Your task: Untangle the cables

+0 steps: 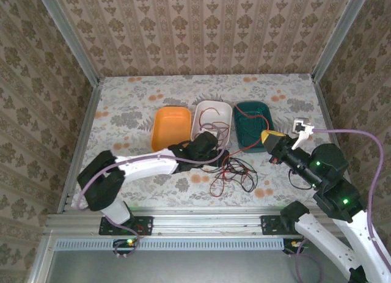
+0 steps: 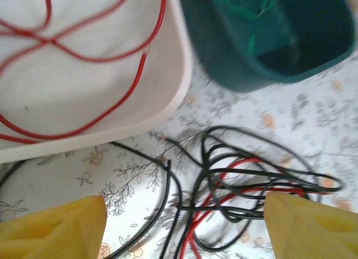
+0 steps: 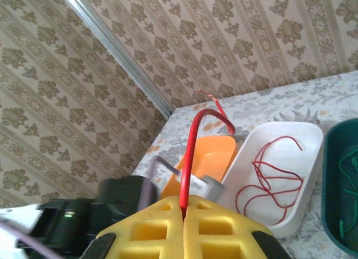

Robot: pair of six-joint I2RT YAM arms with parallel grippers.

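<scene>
At the lower right of the top view, the right arm reaches in toward the middle of the table [image 1: 122, 106]. The right gripper [image 3: 183, 211] is clamped on a red cable [image 3: 189, 158], which stands up from between the yellow fingers, arcs over to the right and ends free in the air. In the top view this cable slants down and left from the gripper into the tangle [image 1: 235, 173], a loose knot of red and black loops lying on the table in the lower centre.

The left arm stretches from the lower left to just left of the tangle. The left gripper [image 2: 184, 228] hangs over it with its yellow fingers [image 2: 56, 231] spread wide at the two lower corners of the wrist view, gripping nothing. A black cable [image 2: 168, 172] curves across the cloth between them.

Just beyond the tangle, three trays stand side by side. The white tray [image 2: 182, 80] in the middle holds red loops [image 2: 54, 41]. The green tray [image 2: 224, 52] on its right holds a green cable [image 2: 251, 13]. The orange tray [image 1: 171, 127] sits on the left. Behind them rises the patterned wall [image 1: 201, 32].
</scene>
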